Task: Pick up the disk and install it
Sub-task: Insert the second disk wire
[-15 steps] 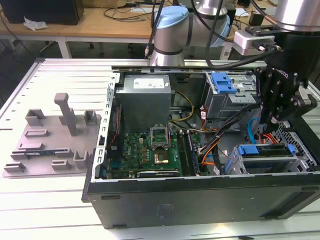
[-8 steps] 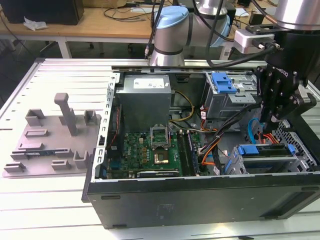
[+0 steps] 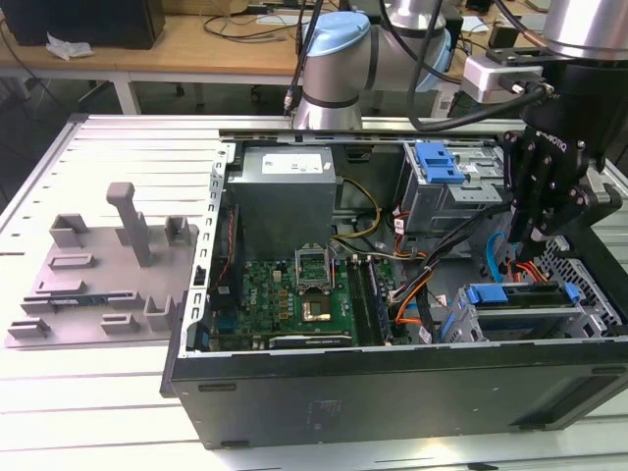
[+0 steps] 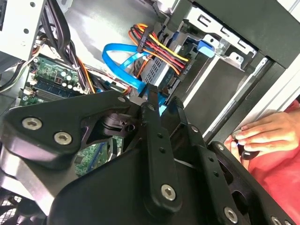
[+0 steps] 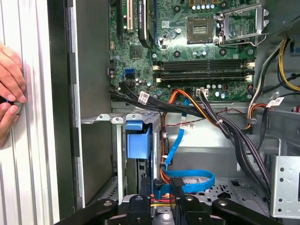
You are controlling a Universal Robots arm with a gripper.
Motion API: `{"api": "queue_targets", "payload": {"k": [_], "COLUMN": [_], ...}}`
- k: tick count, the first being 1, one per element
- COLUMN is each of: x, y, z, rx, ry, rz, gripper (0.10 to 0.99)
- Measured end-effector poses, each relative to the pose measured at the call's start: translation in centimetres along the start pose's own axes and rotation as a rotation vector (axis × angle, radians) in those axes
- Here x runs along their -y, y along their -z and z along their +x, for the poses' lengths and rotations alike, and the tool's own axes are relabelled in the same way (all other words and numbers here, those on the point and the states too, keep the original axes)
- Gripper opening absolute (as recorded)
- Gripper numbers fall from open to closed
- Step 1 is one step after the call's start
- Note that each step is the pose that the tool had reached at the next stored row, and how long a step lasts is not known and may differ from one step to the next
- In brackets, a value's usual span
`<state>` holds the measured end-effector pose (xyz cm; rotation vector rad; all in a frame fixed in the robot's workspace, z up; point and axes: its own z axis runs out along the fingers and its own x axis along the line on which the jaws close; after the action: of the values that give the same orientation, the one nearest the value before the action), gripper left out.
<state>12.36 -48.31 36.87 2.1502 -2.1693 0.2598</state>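
Fingers (image 5: 178,192) are standing slightly apart, gripping nothing. We are seeing them hovering over the disk (image 3: 515,312), which is sitting in the bay (image 3: 589,316) at the computer case's (image 3: 392,392) corner on the exterior view's right, so it is likely already installed.

Hand (image 3: 538,235) over disk (image 3: 518,297) (in PC case (image 3: 392,392)).

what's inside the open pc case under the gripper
Under the gripper: a drive cage holding the disk with its blue carrier, plus orange and blue cables. The disk's label is covered.
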Motion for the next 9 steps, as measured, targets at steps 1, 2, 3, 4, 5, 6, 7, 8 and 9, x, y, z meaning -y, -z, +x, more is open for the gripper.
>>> {"api": "queue_targets", "payload": {"k": [1,2,3,4,5,6,7,8,9], "x": [0.0,0.0,0.0,0.01,0.01,0.0,0.0,-0.01,0.02], "y": [-0.02,-0.07,-0.11,-0.13,-0.17,-0.19,-0.23,-0.25,-0.29], "z": [0.0,-0.01,0.0,0.01,0.02,0.03,0.05,0.07,0.1], "rx": [-0.0002,-0.0001,-0.0001,-0.0002,-0.0005,-0.0006,-0.0007,-0.0013,-0.0019], "ry": [0.0,0.0,-0.001,-0.002,-0.006,-0.008,-0.012,-0.02,-0.028], "rz": [0.0,0.0,0.001,0.002,0.003,0.003,0.002,0.001,0.0], "gripper": [0.306,0.306,0.306,0.306,0.306,0.306,0.306,0.306,0.306]}}
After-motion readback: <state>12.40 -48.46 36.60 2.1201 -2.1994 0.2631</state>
